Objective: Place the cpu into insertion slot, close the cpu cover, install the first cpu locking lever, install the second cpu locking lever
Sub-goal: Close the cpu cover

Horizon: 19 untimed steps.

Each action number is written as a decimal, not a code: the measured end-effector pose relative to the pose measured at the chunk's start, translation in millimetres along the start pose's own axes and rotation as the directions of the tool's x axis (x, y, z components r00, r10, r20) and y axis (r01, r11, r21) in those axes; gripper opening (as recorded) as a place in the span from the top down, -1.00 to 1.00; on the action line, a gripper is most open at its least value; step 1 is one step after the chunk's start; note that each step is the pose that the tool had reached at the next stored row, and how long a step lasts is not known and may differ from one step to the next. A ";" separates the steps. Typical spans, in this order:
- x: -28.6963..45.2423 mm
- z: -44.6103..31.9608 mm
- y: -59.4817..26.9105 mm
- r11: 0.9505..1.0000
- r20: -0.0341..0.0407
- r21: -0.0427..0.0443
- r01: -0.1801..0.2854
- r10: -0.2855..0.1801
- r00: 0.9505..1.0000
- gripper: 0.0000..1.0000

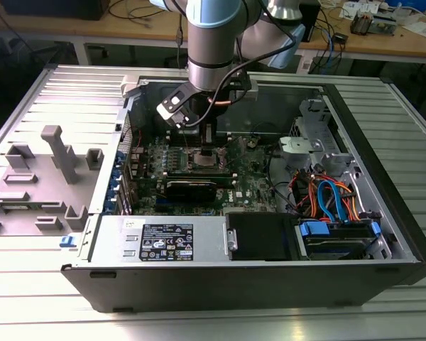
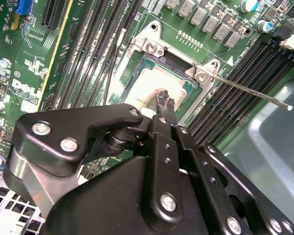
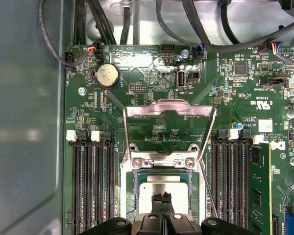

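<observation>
Hand [image 3: 161, 199] clenched, fingertips nearly together, grasping nothing, tips just over cpu [image 3: 159, 185]. Cpu seated in insertion slot [image 3: 129, 183] beneath hand. Beyond hand, cpu cover [image 3: 169, 108] raised open. Locking lever [image 2: 250, 92] unlatched beside slot.

**Student:** Where did the arm [image 1: 214, 42] stand in the exterior view?

**Instructor:** It came down into the open computer case [image 1: 234, 284]. The gripper [image 1: 207, 144] was low over the green circuit board [image 1: 252, 174], at the insertion slot [image 1: 197, 161].

**Student:** What lay around it?

**Instructor:** A labelled silver box [image 1: 163, 241] ran along the case's near edge. A black drive box [image 1: 261, 236] sat just beside it toward the exterior view's right, near blue and orange cables [image 1: 330, 199]. A grey panel [image 1: 85, 106] bearing moulded blocks lay at the exterior view's left. All rested on a ribbed metal table [image 1: 199, 323].
</observation>
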<state>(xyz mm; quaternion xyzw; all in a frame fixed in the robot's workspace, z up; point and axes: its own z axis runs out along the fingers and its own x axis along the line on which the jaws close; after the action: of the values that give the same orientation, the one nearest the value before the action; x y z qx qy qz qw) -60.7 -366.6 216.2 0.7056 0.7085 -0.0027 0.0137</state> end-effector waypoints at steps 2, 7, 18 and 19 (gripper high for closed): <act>-0.1 0.0 0.0 1.000 0.000 0.000 0.001 -0.001 1.000 0.79; -0.4 0.0 -0.2 1.000 0.000 0.000 0.016 -0.016 1.000 0.79; -0.4 0.0 -0.1 0.998 -0.001 -0.002 0.065 -0.065 0.998 0.79; -0.4 0.0 -0.1 0.998 -0.002 -0.002 0.066 -0.066 0.998 0.79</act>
<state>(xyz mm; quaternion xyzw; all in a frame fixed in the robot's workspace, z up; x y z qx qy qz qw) -60.8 -367.0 216.3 0.6818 0.7314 -0.0021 0.0136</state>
